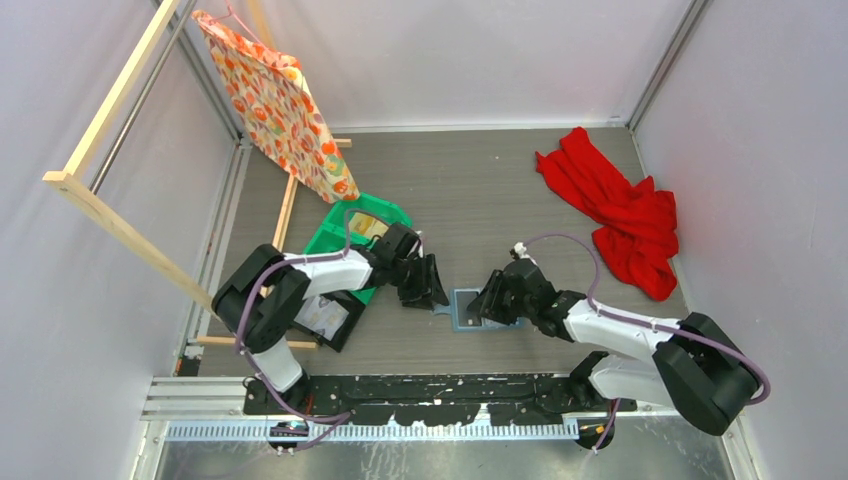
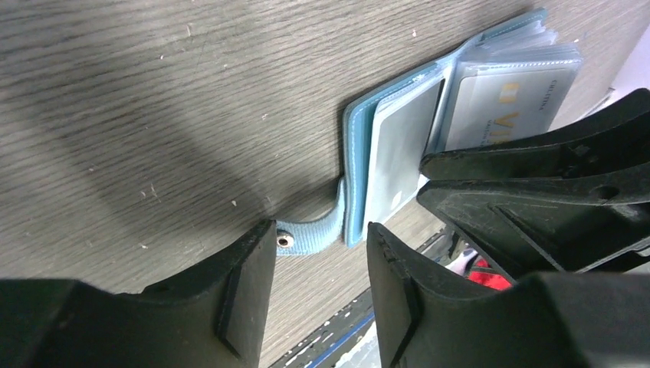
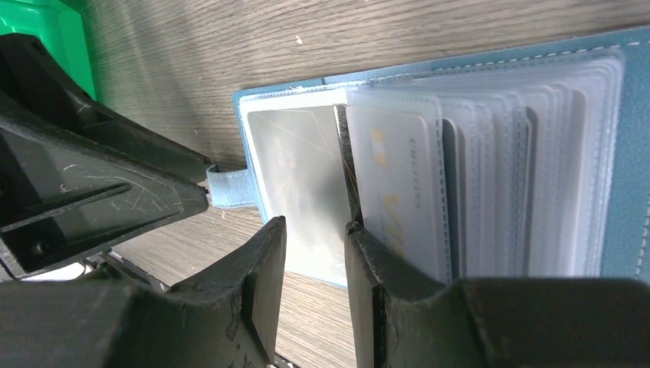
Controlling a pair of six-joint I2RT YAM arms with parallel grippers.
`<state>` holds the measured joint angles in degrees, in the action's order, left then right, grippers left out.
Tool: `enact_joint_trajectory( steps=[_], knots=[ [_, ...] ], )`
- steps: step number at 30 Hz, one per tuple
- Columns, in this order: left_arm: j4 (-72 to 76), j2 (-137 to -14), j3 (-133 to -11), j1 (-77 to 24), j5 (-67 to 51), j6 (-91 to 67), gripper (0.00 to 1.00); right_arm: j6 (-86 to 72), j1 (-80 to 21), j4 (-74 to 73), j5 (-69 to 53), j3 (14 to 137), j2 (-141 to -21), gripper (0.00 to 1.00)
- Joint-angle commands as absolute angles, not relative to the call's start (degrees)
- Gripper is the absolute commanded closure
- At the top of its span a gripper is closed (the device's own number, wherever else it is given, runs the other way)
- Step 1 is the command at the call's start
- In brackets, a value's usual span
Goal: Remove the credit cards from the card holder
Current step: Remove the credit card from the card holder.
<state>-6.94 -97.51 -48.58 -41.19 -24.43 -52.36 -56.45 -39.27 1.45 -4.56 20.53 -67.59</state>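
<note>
The blue-teal card holder lies open on the wood-grain table between both arms. Its clear sleeves hold credit cards: a silvery-grey card in the left panel and a whitish card with gold print in the fanned sleeves. My left gripper is open, and the holder's closing tab with its snap lies just past the fingertips, not gripped. My right gripper is open at the near edge of the card holder. Its right finger lies against the sleeves, with nothing clamped between the jaws.
A green bin stands behind the left gripper. A patterned bag hangs from a wooden frame at back left. A red cloth lies at back right. The two grippers are close together over the holder.
</note>
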Motion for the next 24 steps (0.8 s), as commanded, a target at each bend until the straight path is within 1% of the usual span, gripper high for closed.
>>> enact_joint_trajectory(
  steps=[1,4,6,13,17,24],
  knots=[
    [-14.87,-94.14,-50.19,-42.76,-14.35,-48.83,0.48,-56.04,-39.04,-5.6,-0.18,18.94,-64.52,0.6],
    [-19.83,-90.37,-52.88,-44.96,-8.24,-46.42,0.42,-55.57,-39.05,-7.47,-0.18,19.39,-62.64,0.6],
    [-20.45,-89.74,-53.98,-45.36,-7.66,-45.7,0.39,-55.27,-39.06,-8.7,-0.18,19.86,-60.91,0.6],
    [-19.55,-96.33,-57.93,-45.89,-11.74,-44.83,0.39,-53.34,-38.68,-18.3,6.6,23.16,-51.98,0.6],
    [-19.42,-99.13,-59.76,-46.13,-14.06,-45.82,0.39,-50.55,-35.5,-22.85,8.94,24.14,-48.14,0.6],
    [-16.96,-101.6,-59.24,-46.25,-17.74,-48.24,0.38,-45.73,-30.23,-21.99,4.51,25.25,-54.91,0.6]
  ],
)
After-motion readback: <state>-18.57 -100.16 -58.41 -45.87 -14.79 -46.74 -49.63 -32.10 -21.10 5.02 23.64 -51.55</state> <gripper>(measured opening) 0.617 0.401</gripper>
